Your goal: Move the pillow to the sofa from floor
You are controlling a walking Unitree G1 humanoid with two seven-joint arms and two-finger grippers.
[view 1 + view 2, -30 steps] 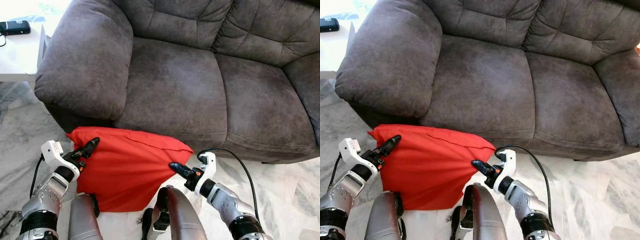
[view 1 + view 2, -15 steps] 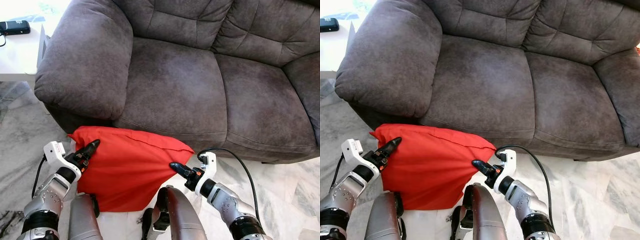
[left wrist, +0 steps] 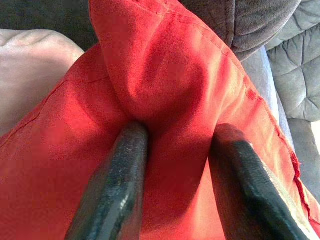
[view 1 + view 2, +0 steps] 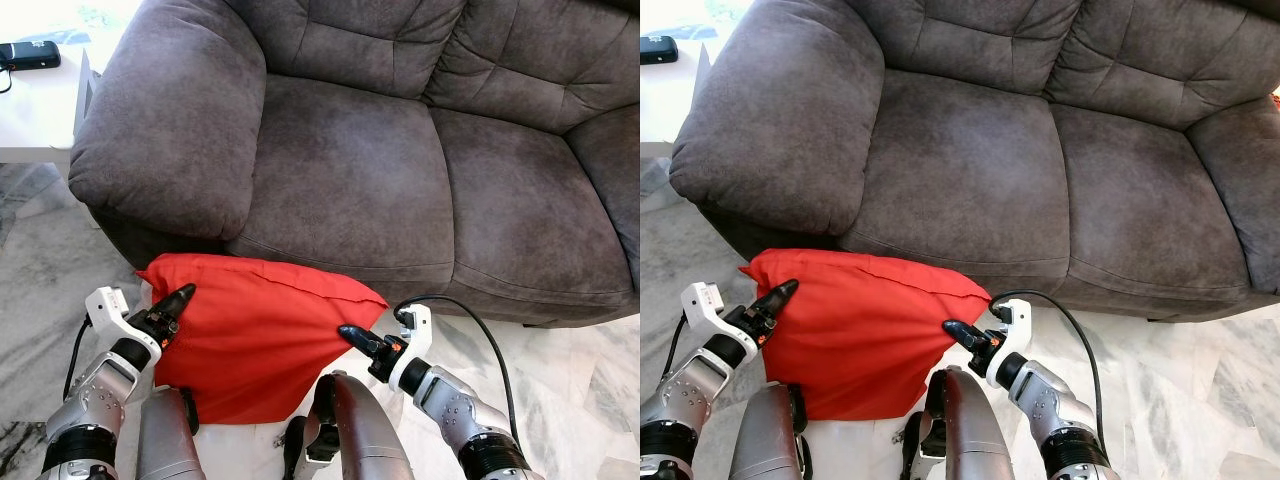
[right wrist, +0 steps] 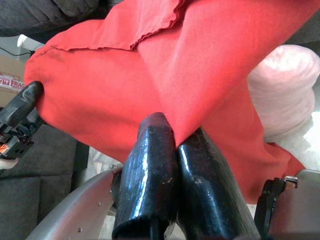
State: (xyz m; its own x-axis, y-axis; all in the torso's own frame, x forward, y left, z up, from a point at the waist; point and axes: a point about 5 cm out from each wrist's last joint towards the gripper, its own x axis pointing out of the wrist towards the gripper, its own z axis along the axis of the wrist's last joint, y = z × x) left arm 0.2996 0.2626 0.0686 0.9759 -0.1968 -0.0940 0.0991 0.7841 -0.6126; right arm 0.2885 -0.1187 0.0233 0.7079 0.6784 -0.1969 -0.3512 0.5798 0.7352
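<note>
Left hand (image 4: 183, 294) at about the same height as a second ago; fingers spread, red fabric bunched between them. Right hand (image 4: 346, 331) pinched shut on the pillow's (image 4: 255, 335) right corner. Pillow sits on the floor (image 4: 40, 260) against the sofa (image 4: 340, 170) front, below the left seat.

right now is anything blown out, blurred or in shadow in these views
Left eye view: the white side table at top left is overexposed; the grey suede sofa is sharp. Left wrist view: the red fabric pillow is sharp, shadowed between the left gripper fingers. Right wrist view: the right gripper shows glossy glare.
</note>
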